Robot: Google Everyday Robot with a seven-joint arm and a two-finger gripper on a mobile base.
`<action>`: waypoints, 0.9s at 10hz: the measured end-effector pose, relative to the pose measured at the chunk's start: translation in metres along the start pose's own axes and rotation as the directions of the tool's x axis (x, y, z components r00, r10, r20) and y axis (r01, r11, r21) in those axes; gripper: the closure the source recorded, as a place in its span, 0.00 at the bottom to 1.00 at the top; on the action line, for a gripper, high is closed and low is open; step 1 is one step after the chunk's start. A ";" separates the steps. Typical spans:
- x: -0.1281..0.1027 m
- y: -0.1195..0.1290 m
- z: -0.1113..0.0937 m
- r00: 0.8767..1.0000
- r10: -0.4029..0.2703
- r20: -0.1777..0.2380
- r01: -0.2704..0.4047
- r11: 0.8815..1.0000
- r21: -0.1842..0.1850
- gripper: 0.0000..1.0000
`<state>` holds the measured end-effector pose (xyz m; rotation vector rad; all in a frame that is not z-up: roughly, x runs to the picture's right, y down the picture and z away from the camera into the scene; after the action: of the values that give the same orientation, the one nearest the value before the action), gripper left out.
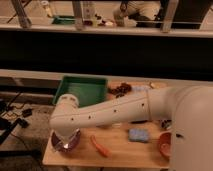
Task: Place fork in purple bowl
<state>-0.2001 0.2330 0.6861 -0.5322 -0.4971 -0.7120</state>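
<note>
The purple bowl (66, 142) sits at the front left corner of the wooden table (120, 152). It is dark maroon and partly covered by my arm's wrist (66, 116). My gripper (63, 142) hangs straight down from the wrist, right over the bowl's inside. A pale glint shows inside the bowl under the gripper; I cannot tell whether it is the fork. No fork shows clearly elsewhere on the table.
A green tray (82, 90) stands behind the bowl. An orange stick-like object (100, 146) lies right of the bowl, then a blue sponge (138, 135) and an orange-red bowl (164, 144). Dark small items (120, 90) lie at the back. The table's left edge is close to the bowl.
</note>
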 end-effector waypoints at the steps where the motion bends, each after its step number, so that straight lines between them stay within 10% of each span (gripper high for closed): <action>1: 0.004 -0.001 0.002 1.000 0.000 -0.002 0.000 1.000 0.000 0.98; 9: 0.028 -0.011 0.035 1.000 -0.018 0.001 0.018 0.999 -0.030 0.98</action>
<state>-0.1987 0.2340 0.7324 -0.5567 -0.4929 -0.7379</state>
